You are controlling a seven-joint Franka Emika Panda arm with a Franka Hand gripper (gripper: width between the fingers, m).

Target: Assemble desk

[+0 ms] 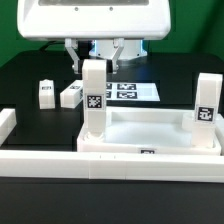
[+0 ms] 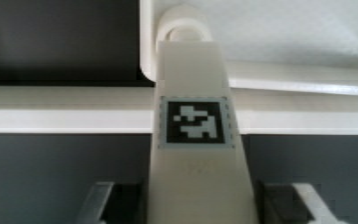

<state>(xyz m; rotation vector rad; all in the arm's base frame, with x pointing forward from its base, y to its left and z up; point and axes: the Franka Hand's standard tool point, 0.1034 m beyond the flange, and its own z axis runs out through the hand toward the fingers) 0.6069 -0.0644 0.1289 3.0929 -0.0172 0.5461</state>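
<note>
Gripper [image 1: 97, 62] closed on the upright leg [image 1: 93, 100]: keep it plumb in the desk top [image 1: 160, 128] corner, then turn steadily without letting the grip slip.

— Desk top [image 1: 150, 138]?
— Lies flat, open side up; white, wide, shallow, with a small tag on its near wall
— First leg [image 1: 93, 95]?
— Stands upright at the top's near corner on the exterior view's left; white square bar, black-and-white tag facing out. From the wrist view, tapers to a rounded end at a round corner socket; hard to tell whether fully seated
— Second leg [image 1: 205, 105]?
— Upright at the corner on the exterior view's right, tag on its face
— Third leg [image 1: 46, 93] and fourth leg [image 1: 72, 95]?
— Loose, apart from the top, just beside each other towards the exterior view's left; tags showing, fourth leg tilted
</note>
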